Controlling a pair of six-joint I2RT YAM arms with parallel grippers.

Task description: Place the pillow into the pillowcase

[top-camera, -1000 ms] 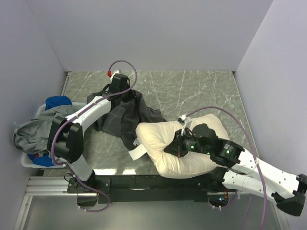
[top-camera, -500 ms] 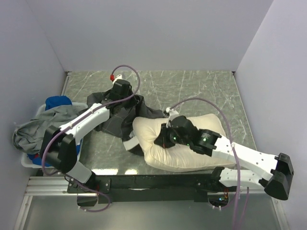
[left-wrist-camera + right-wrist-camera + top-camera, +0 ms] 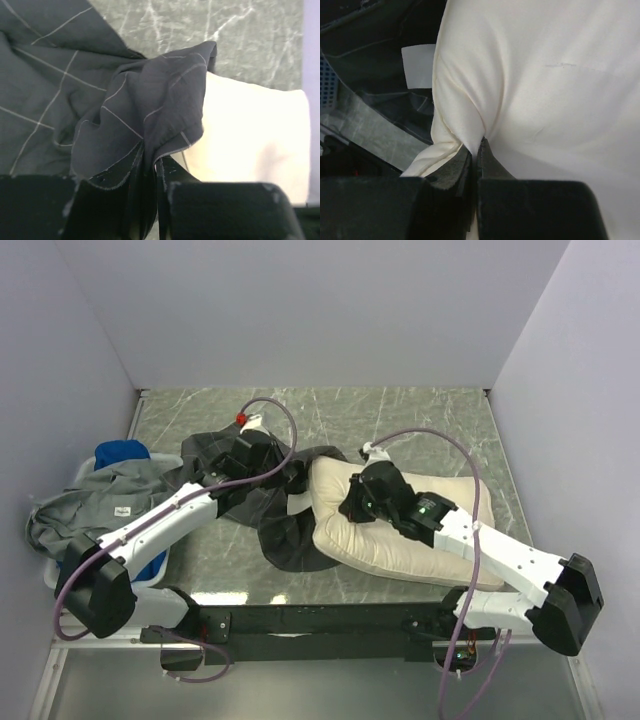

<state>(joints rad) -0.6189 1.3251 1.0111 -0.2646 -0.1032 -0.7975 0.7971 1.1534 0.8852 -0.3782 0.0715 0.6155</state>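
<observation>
The pillow lies on the desk, right of centre, its left end touching the crumpled pillowcase. The right jaws are clenched on a pinch of pillow cover; the left jaws nip the pillowcase hem. I'd lift that hem to gape the mouth, then feed the pillow corner in low.

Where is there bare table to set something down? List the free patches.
Free: the far strip of table between the back wall and pillow; a near-left patch between the bin and pillowcase. Crowded: the middle, where pillow and pillowcase meet.
</observation>
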